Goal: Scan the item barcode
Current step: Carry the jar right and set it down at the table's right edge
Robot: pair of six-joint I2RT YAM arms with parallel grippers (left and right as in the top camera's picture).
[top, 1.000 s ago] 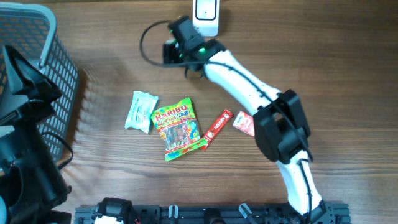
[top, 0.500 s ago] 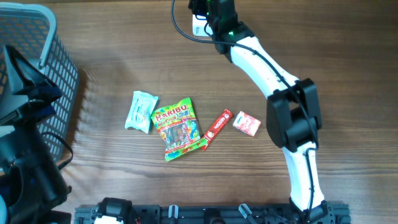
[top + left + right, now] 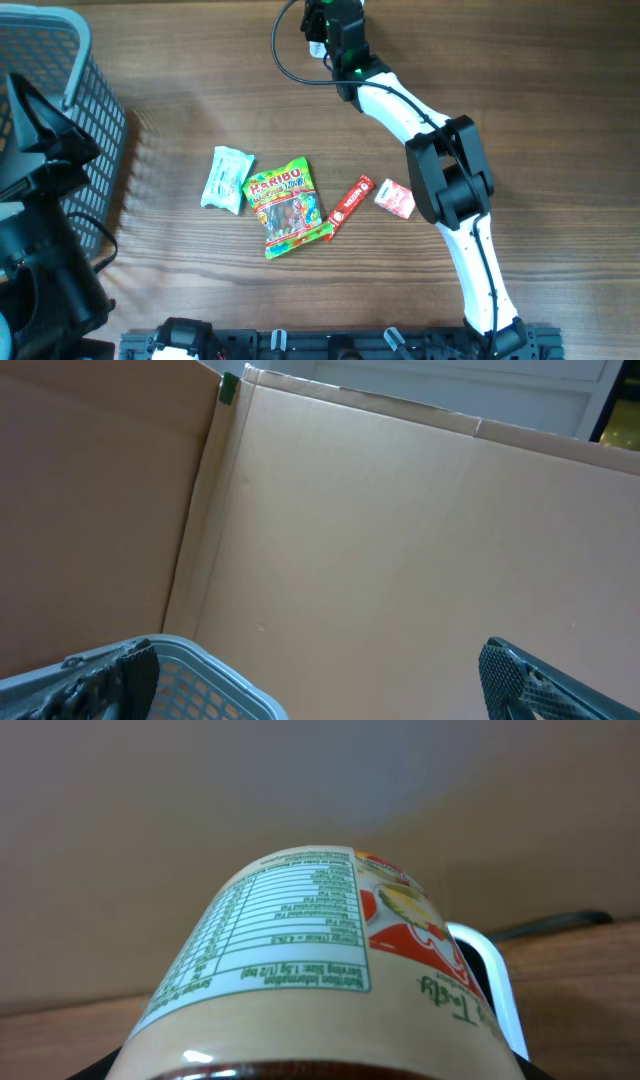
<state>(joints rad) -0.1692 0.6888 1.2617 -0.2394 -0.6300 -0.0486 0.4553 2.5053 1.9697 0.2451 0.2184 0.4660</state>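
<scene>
Two grippers are working unequally: the left gripper (image 3: 315, 685) is idling wide open by the basket (image 3: 215, 680), while the right gripper (image 3: 331, 22) is clasping the labelled cup (image 3: 300, 970), its long axis pointing forward, with the scanner (image 3: 500, 985) lying just beyond, rightward.

The round cream-labelled jar (image 3: 280, 970) bears a green-printed table and a red-yellow picture; the plastic gummy bag (image 3: 285, 207) is yellow, green, red.

Cylindrical container (image 3: 300, 960): cream label, green nutrition table, fruit graphic. Position: table's 12 o'clock edge, just before the white scanner (image 3: 497, 970).
</scene>
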